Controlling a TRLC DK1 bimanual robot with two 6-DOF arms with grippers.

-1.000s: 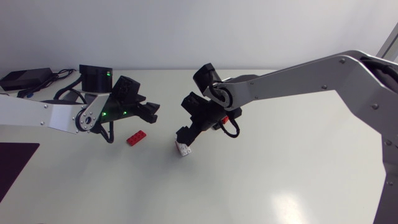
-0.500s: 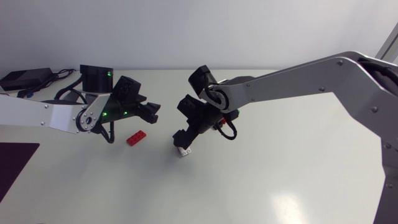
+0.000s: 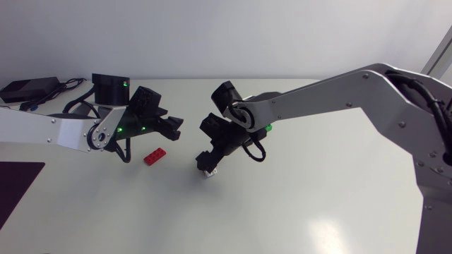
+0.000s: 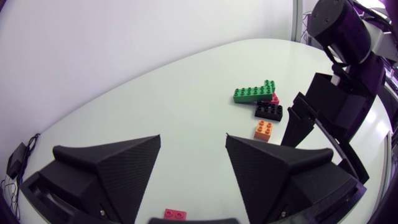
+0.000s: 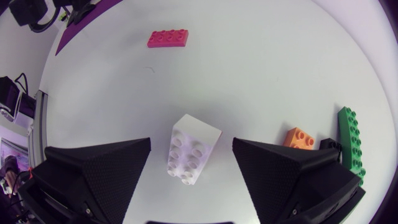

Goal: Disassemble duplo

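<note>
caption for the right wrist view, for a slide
Open right gripper straddling a white brick without touching it, with a pink brick ahead, an orange brick and a green brick beside one finger.

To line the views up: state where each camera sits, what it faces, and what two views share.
Head view: fixed above the table, looking down; left arm comes in from its left, right arm from its right.
Left wrist view: on the left arm's last link, facing across the table; left gripper open at the lower edge, the right arm ahead.
Right wrist view: on the right arm's last link, facing down; right gripper open, white brick between its fingers.
Shared: the red brick shows in all three.
</note>
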